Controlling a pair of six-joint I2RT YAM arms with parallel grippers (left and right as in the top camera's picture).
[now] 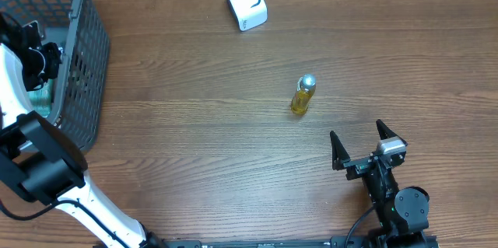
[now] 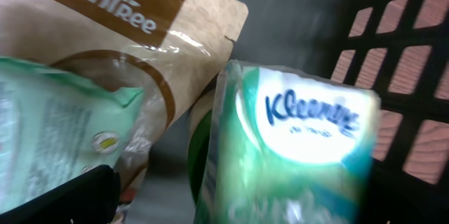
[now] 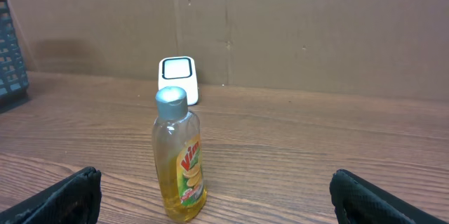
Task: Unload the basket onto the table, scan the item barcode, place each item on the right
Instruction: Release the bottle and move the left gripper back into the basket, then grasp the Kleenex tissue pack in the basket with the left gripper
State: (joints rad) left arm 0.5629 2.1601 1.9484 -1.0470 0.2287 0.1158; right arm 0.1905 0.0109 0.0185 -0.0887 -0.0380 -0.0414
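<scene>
Counter: brown wood grain, carrying a basket, a scanner and a bottle.
Bottle: stands upright on the counter near the middle. It has a silver cap and yellow liquid, and its printed label faces the right wrist camera. No barcode can be made out on this side.
Scanner: a small white box at the far edge of the counter, well apart from the bottle and beyond it as seen from the right arm.
Right fingers: spread wide with nothing between them, well above the near part of the counter.
Bottle and right fingers: the bottle stands ahead of the open gap, nearer the left-hand finger in the wrist view. It is apart from both tips and touches neither.
Basket: dark mesh, at the far left of the counter.
Left arm: reaches down into the basket.
Left fingers: only one dark finger shows, at the lower left of the wrist view. They stand wide apart, and no grip on anything is seen.
Tissue pack: green and white, inside the basket and very close in front of the left wrist camera, to the right of the visible finger. Contact cannot be told.
Brown bag: lies behind the tissue pack.
Green packet: overlaps the brown bag at the left, just above the finger.
</scene>
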